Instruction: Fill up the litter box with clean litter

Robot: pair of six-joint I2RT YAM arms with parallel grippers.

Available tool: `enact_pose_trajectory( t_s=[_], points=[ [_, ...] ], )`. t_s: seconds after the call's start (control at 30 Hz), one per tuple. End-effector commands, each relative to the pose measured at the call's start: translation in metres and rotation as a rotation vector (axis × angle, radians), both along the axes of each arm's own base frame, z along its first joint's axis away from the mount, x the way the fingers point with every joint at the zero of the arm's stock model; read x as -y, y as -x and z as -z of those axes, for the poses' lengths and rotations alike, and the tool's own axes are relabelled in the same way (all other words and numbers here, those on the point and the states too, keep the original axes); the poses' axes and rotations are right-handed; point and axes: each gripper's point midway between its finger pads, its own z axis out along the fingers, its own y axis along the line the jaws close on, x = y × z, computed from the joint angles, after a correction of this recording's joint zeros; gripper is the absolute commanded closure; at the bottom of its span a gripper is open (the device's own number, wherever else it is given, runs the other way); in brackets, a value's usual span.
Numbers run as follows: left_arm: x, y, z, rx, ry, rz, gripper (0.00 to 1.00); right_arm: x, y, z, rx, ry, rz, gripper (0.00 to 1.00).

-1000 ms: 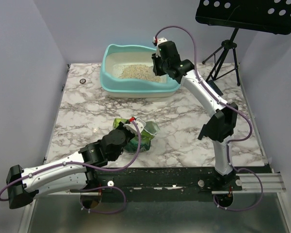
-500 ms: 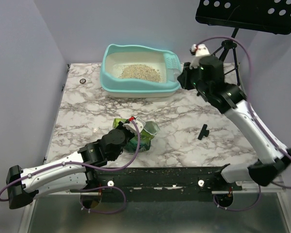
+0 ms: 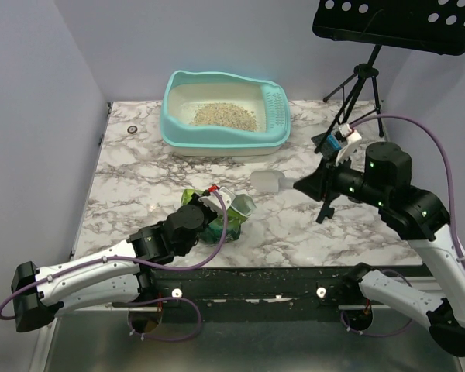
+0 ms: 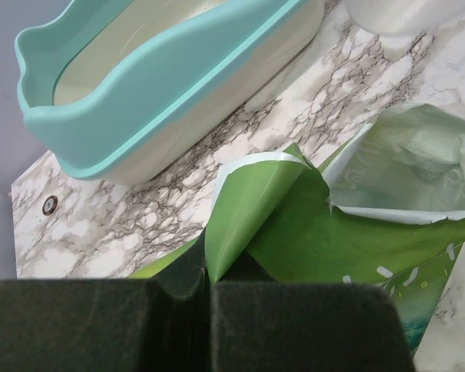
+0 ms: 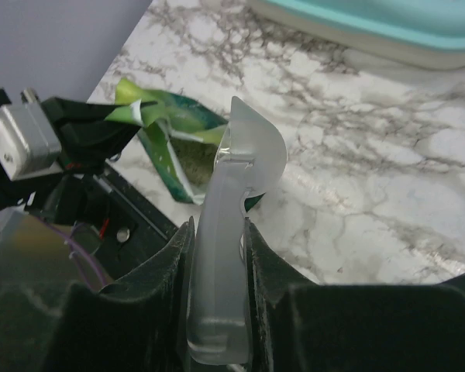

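Observation:
The turquoise litter box (image 3: 217,138) stands at the back of the table with a patch of tan litter (image 3: 223,115) inside and a slotted turquoise ledge built into its right end. The green pouch (image 3: 234,215) lies open near the table's front middle. My left gripper (image 3: 209,203) is shut on the pouch's folded flap (image 4: 240,209). My right gripper (image 3: 304,184) is shut on the handle of a translucent white scoop (image 3: 267,181), held above the table just right of the pouch. In the right wrist view the scoop's bowl (image 5: 248,147) points at the pouch's mouth (image 5: 190,155).
A small black T-shaped piece (image 3: 324,209) lies on the marble under the right arm. A music stand (image 3: 395,23) on a tripod stands at the back right. A small round fitting (image 3: 132,129) sits at the far left.
My right arm has swung from the litter box back and up toward the pouch, carrying the white scoop. My left gripper has stayed on the pouch flap.

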Motion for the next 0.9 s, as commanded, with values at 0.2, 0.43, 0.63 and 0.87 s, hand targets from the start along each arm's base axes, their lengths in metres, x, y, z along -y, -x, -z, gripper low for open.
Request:
enact_pose_trajectory(
  t_s=[0.2,0.43,0.63,0.87],
  points=[
    [0.001,-0.001,0.001,-0.020,-0.001,-0.013,1.00,-0.005,0.065,0.015,-0.149,-0.114,-0.165,0.99],
    [0.002,0.000,0.000,-0.024,0.009,-0.006,1.00,-0.016,0.053,0.036,-0.190,-0.115,-0.163,0.99],
    [0.002,0.001,-0.001,-0.024,0.016,0.003,1.00,-0.031,0.038,0.047,-0.207,-0.131,-0.178,0.99],
    [0.005,0.003,-0.001,-0.030,0.018,0.020,1.00,-0.055,0.022,0.080,-0.310,-0.118,-0.221,0.99]
  ],
)
